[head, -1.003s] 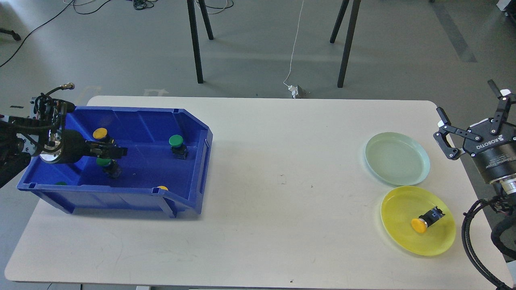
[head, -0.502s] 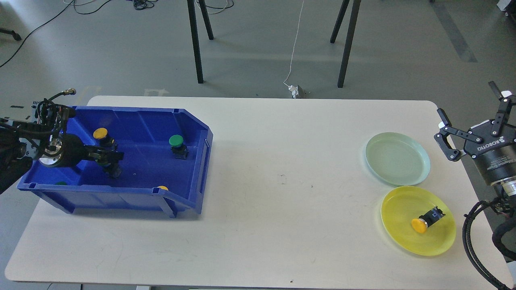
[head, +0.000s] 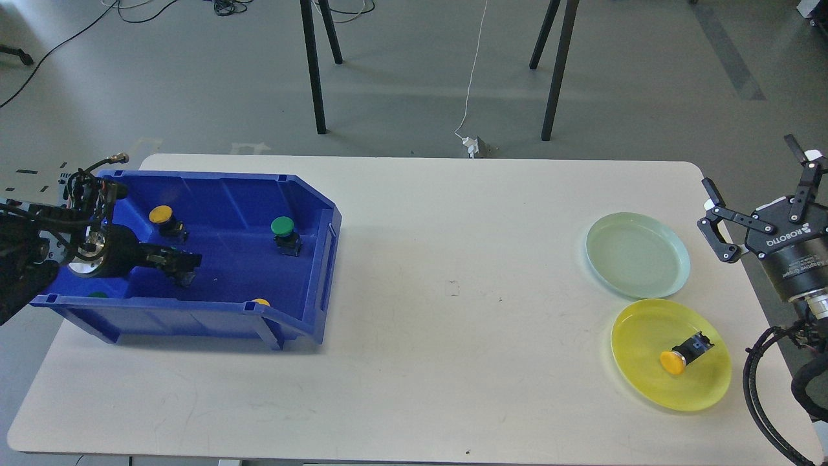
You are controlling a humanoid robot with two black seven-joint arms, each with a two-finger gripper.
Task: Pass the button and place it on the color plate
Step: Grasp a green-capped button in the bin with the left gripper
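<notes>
My left gripper (head: 183, 261) reaches into the blue bin (head: 304, 194), low over a green button whose cap is hidden; only its black base (head: 187, 279) peeks out below the fingers. I cannot tell whether the fingers are closed on it. A yellow button (head: 160, 215) and a green button (head: 283, 228) stand in the bin. More caps show at its front wall, one yellow (head: 261, 302) and one green (head: 97, 295). A yellow button (head: 684, 354) lies on the yellow plate (head: 640, 343). The pale green plate (head: 637, 255) is bare. My right gripper (head: 748, 162) is open and empty at the table's right edge.
The white table (head: 453, 291) holds the bin at the left and the two plates at the right. Black stand legs (head: 315, 71) and a white cable (head: 471, 97) are on the floor beyond the far edge.
My left gripper has dropped lower in the bin onto the green button, whose cap no longer shows. The right gripper has stayed almost still.
</notes>
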